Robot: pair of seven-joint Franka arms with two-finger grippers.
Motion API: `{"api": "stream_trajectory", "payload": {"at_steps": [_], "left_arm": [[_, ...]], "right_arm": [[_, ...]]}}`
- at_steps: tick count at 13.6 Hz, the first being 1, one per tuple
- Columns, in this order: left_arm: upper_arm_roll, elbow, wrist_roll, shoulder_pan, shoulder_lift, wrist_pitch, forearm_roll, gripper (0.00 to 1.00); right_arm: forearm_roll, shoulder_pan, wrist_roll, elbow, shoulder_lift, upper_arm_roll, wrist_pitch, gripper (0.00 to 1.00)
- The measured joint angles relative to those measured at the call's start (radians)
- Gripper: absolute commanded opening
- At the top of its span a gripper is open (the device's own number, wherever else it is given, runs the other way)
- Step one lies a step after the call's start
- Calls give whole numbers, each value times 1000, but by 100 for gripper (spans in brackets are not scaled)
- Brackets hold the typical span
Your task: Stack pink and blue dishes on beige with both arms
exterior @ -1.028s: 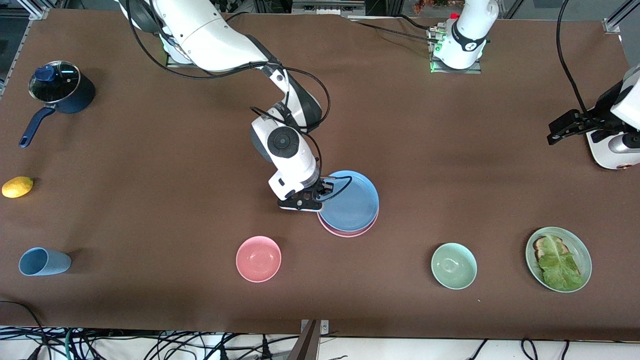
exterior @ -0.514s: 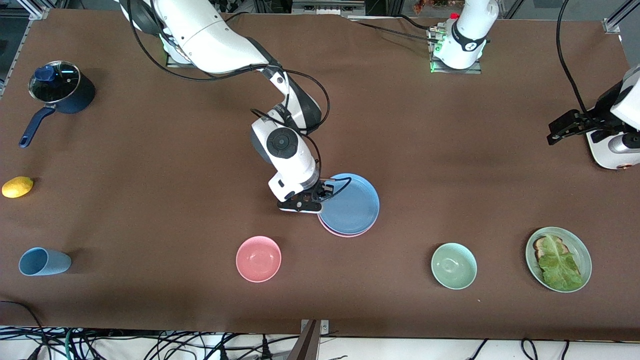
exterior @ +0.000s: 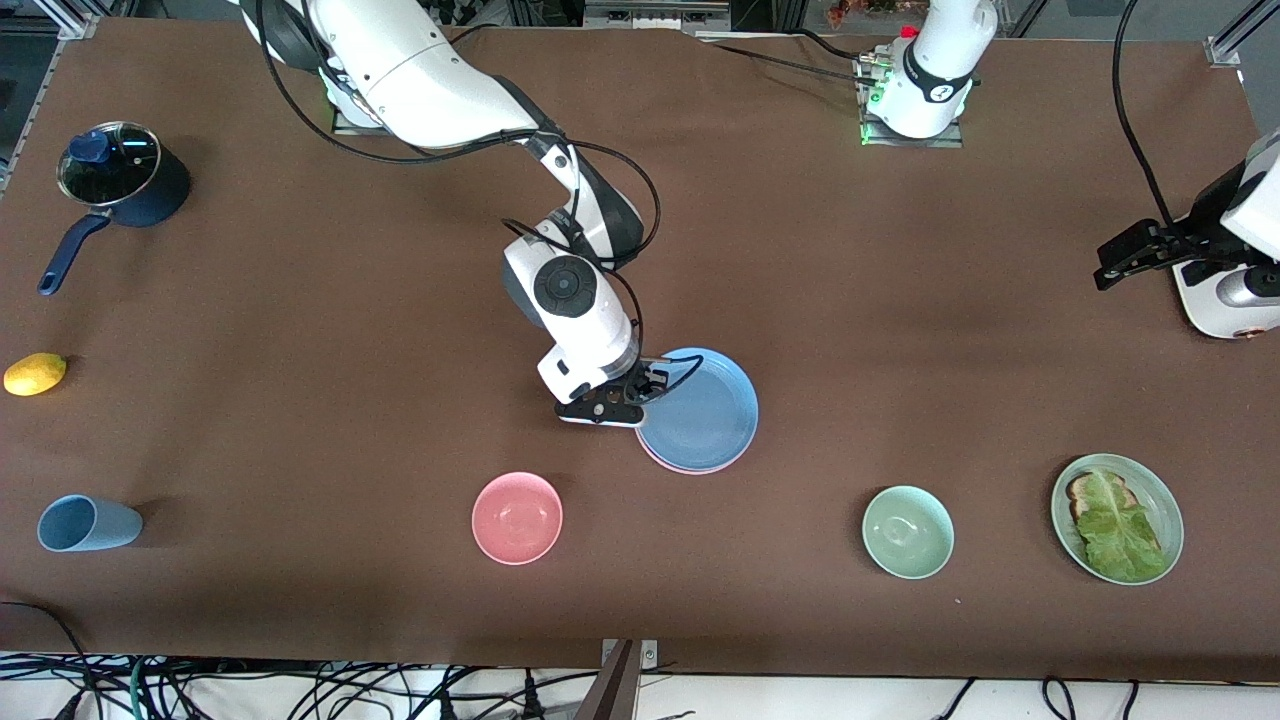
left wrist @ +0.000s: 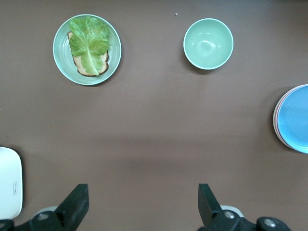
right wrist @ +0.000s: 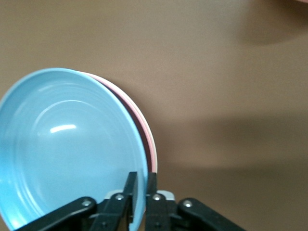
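1. Front view: we see the right gripper (exterior: 640,385) low at the desk's (exterior: 900,300) centre, at the rim of the blue plate (exterior: 700,410) on the side toward the right arm's end. The blue plate lies on the pink plate (exterior: 690,467), whose edge shows as a thin crescent. The wrist views show a beige plate under them.
2. Front view: the left gripper (exterior: 1105,270) waits above the left arm's end of the desk.
3. Left wrist view: its fingers (left wrist: 77,204) stand wide apart, holding nothing, above bare desk. A green bowl (left wrist: 208,43) and a lettuce plate (left wrist: 87,49) lie apart.
4. Right wrist view: the fingers (right wrist: 131,185) stand nearly closed, pinching the blue plate's rim.
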Motion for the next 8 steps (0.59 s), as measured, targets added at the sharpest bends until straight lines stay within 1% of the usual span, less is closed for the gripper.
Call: {"api": "stream_trajectory", "payload": {"at_steps": [2,3,6,8], "left_arm": [[0,0,0,0,0,0,0,100],[0,0,0,0,0,0,0,100],[0,0,0,0,1,0,0,100],[0,0,0,0,1,0,0,100]], "right_arm": [[0,0,1,5,0,-3,2,63],[0,-1,1,8,0,-5,2,65],[0,-10,1,23,-2,-9,-2,86],[0,-23,1,33,-6,-10,-19,99]]}}
